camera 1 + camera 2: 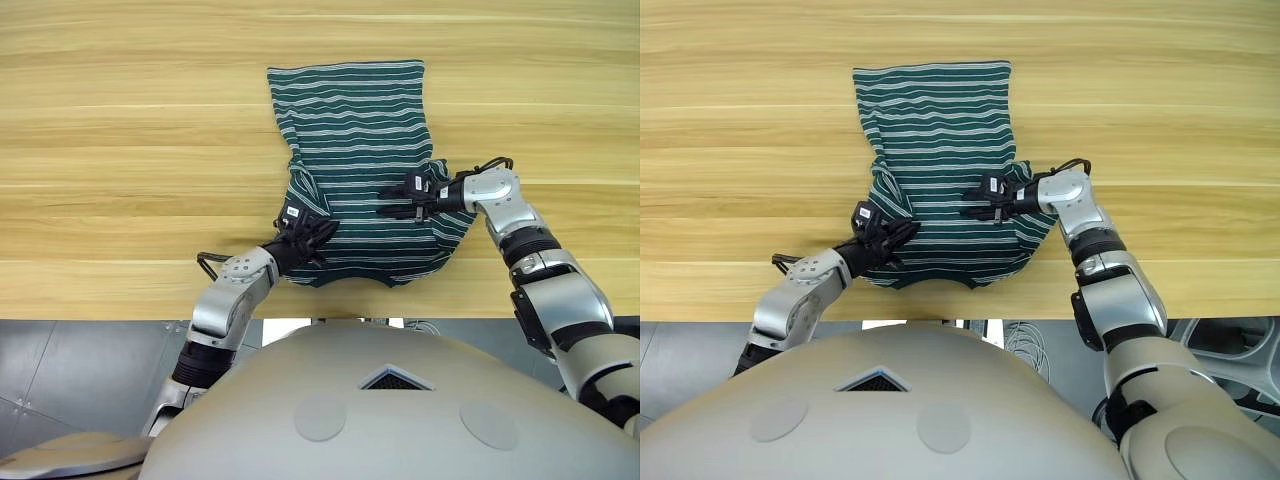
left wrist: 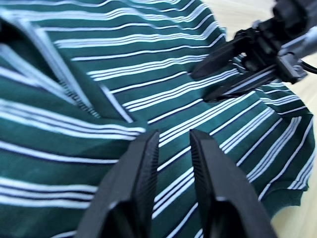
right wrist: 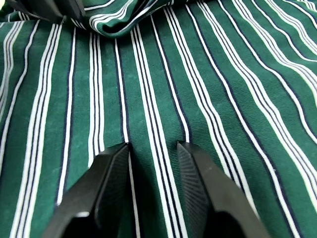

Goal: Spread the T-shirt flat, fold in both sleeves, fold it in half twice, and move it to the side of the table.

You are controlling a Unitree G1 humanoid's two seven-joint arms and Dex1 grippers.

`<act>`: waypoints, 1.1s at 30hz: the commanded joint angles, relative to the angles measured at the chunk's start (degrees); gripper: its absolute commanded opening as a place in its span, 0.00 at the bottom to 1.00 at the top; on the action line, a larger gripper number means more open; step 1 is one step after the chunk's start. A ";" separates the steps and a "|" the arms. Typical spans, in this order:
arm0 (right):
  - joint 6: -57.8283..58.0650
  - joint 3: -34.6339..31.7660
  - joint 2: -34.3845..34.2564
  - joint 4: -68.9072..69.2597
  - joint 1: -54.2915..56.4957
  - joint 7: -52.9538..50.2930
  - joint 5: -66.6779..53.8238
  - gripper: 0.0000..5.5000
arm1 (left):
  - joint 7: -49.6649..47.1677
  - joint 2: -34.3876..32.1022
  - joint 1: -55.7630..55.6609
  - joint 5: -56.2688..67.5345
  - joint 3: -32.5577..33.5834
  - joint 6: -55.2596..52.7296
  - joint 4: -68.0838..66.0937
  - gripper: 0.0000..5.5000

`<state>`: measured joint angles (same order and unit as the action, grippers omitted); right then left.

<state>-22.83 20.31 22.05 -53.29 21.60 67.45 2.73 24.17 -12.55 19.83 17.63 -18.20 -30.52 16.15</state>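
One green striped T-shirt (image 1: pixel 355 130) lay partly bunched on the light wooden surface (image 1: pixel 120 150), at the middle of its near edge. Two end effectors sat over its near portion: the left end effector (image 1: pixel 305 232) narrowly parted, the right end effector (image 1: pixel 395 205) parted wider. Grey flooring (image 1: pixel 80 370) lay beyond the near edge.

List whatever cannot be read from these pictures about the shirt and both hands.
- Sleeves of the green white-striped T-shirt: in the head views they are buried in bunched cloth by the left hand and right hand, so whether they are folded in is unclear.
- Hand contact with the cloth: in the wrist views the angle from behind hides whether they touch or hover.
- Ends of the wooden table: in the head views both side edges cut them off.
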 commanded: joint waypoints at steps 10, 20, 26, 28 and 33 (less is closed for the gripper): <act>3.72 -14.64 2.22 20.29 -6.08 12.30 -23.16 0.33 | 2.73 -7.70 1.56 1.51 8.76 1.88 10.89 0.60; 13.89 -33.36 12.79 19.61 -24.89 -3.07 -27.61 0.33 | 5.05 -4.92 9.84 -3.18 4.95 15.12 -6.19 0.64; 17.91 -32.76 12.63 8.29 -25.47 -4.69 -24.13 0.36 | 2.66 -4.37 8.48 -8.02 4.39 21.37 -12.94 0.65; 19.65 -32.12 12.46 8.36 -25.79 -4.92 -23.24 0.43 | 2.81 -4.34 8.49 -8.37 4.58 22.20 -13.36 0.65; 26.56 -29.75 13.53 17.22 -28.45 -3.50 -22.43 0.54 | 2.54 -4.40 9.99 -8.87 4.93 23.30 -12.40 0.65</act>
<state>0.86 -10.38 34.87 -39.58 -5.70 63.61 -20.02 28.08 -16.43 28.44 10.29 -13.70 -6.29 4.57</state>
